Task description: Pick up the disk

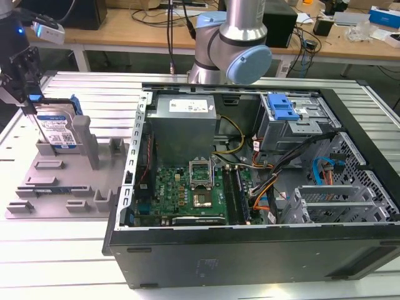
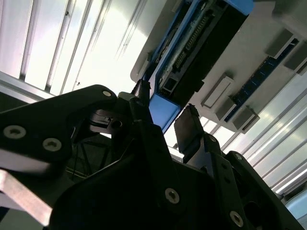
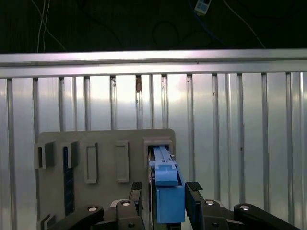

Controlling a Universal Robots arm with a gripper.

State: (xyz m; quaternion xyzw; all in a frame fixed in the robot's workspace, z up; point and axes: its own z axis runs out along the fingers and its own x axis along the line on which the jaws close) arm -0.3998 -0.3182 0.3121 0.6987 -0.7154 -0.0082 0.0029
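Right up against the lens in both wrist views is my claw (image 3: 164, 189). Its black fingers (image 3: 137, 189) are spread, one on each side of the disk (image 3: 168, 203). In the second wrist view there's a bright sliver between one finger and the blue rail, so I'd call it open: straddling the disk, not squeezing it.

The disk stands on edge in a slot at one end of the grey holder (image 3: 105, 143). Its blue rail faces the claw and its label faces out in the exterior view. The holder has a few more slots and blocks and lies flat on the slatted metal desk (image 3: 240, 143).

In the exterior view all that is at the view's left. Just beside the holder, towards the view's right, is the open PC case (image 1: 250, 250), lying on its side. Inside are the green motherboard (image 1: 187, 187), the grey power supply (image 1: 184, 119) and a blue bracket (image 1: 282, 109) further back. Behind the case is the arm's base (image 1: 234, 44).
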